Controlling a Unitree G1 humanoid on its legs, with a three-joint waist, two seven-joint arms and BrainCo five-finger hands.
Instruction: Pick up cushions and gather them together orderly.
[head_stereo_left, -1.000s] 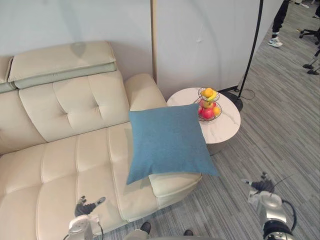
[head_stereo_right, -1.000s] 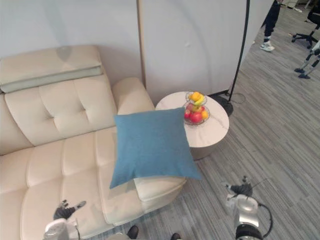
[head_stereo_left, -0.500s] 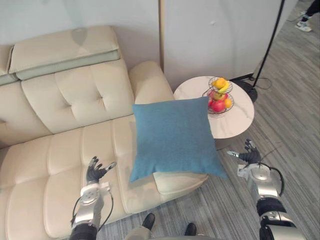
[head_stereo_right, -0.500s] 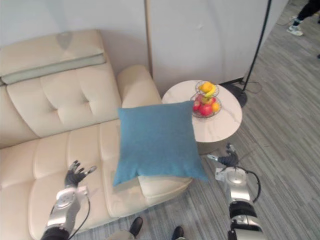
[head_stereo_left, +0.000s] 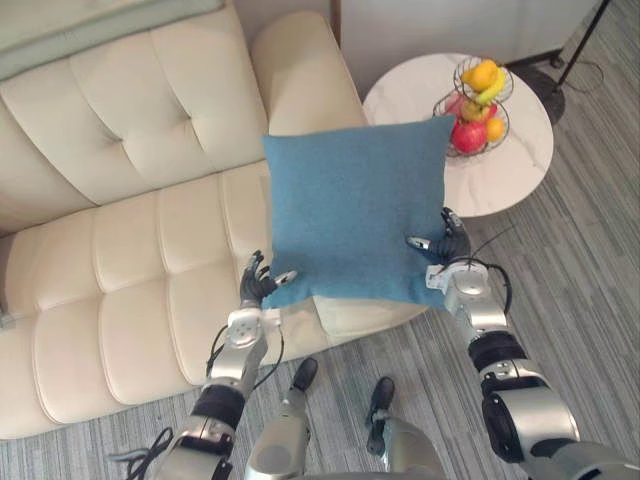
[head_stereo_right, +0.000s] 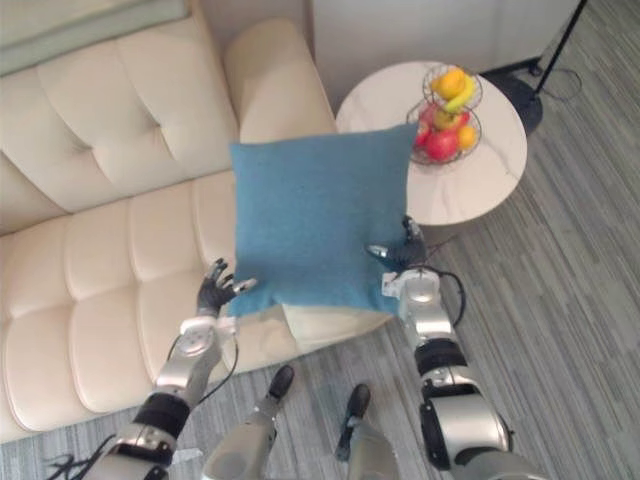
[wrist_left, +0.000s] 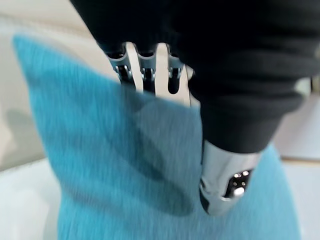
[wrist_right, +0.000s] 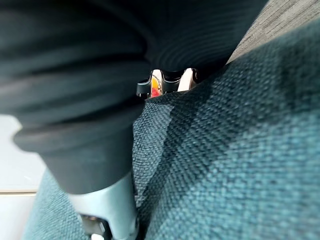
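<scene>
A square blue cushion leans on the end seat of the cream sofa, against its armrest. My left hand is at the cushion's lower left corner, open, fingers spread and thumb pointing at the fabric. In the left wrist view the fingers pass behind the cushion's edge and the thumb lies in front. My right hand is at the lower right edge, open, thumb over the cloth. The right wrist view has the cushion pressed close against the hand.
A round white side table stands right of the sofa arm and carries a two-tier wire basket of fruit. A dark lamp base sits behind it. Grey striped carpet spreads to the right and front.
The view has tipped down and closer. Both hands have risen from the bottom of the picture to the cushion's two lower corners. The cushion itself rests as before.
</scene>
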